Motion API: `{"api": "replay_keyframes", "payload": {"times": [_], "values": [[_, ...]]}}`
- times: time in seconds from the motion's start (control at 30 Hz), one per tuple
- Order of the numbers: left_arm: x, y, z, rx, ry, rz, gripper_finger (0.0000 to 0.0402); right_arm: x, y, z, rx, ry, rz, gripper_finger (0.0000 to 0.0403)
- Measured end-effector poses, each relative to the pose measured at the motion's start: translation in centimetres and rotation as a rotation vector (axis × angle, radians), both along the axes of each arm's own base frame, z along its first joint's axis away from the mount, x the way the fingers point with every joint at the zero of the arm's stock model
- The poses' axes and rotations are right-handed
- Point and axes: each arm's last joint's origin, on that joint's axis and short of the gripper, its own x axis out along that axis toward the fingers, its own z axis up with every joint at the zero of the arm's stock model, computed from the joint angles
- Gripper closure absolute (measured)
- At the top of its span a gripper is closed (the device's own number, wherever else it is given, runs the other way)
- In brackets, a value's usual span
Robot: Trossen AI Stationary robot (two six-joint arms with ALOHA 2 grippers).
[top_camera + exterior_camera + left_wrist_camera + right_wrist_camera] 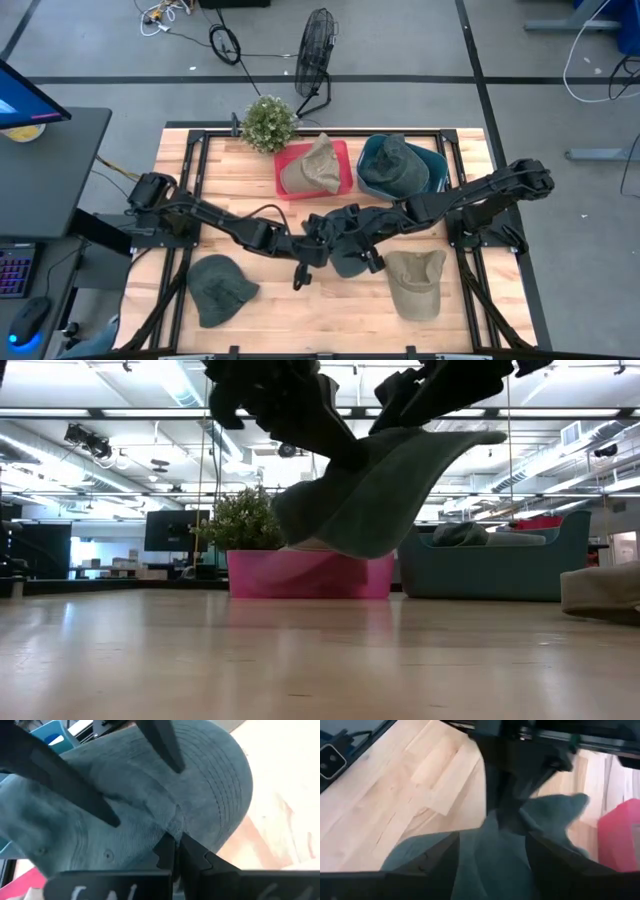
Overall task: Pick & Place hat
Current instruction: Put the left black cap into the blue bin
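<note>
A blue-grey cloth hat (380, 490) hangs in the air over the middle of the table, between my two grippers. In the high view the hat (348, 264) shows just below where the arms meet. My left gripper (175, 847) is shut on it, reaching in from the table's left (322, 243). My right gripper (492, 850) is open and comes in from the right (362, 228). Its fingers (100, 805) stand wide apart on either side of the hat's crown. My left gripper pinches a small raised fold of the hat's cloth (173, 822) between its two fingertips, beside the stitched brim (222, 795). The hat is lifted clear of the table and sags below the fingers, tilted, its brim (470, 438) rising to the right. My right gripper has the hat's cloth (495, 865) between its spread fingers; whether they touch it, I cannot tell.
A dark green hat (220, 288) lies at the near left and a khaki cap (415, 282) at the near right. At the far side a red bin (343, 150) holds a khaki hat and a teal bin (432, 160) a green one. A potted plant (268, 122) stands far left.
</note>
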Motion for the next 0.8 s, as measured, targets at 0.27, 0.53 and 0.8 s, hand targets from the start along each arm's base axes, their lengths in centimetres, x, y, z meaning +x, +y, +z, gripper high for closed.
{"api": "replay_keyframes", "payload": {"times": [0.27, 0.53, 0.8], "values": [[0.6, 0.8, 0.3, -0.009, -0.054, 0.022, 0.0388, -0.2, -1.5, -0.4, -0.059, 0.059, 0.012, 0.0212], [0.7, 1.2, 0.4, -0.019, -0.067, 0.055, 0.0386, -0.5, -2.1, -0.7, -0.058, 0.107, -0.001, 0.0351], [1.1, 2.9, 0.4, -0.139, -0.097, 0.205, 0.0332, -0.6, -2.2, -0.9, 0.005, 0.141, -0.07, 0.0379]]}}
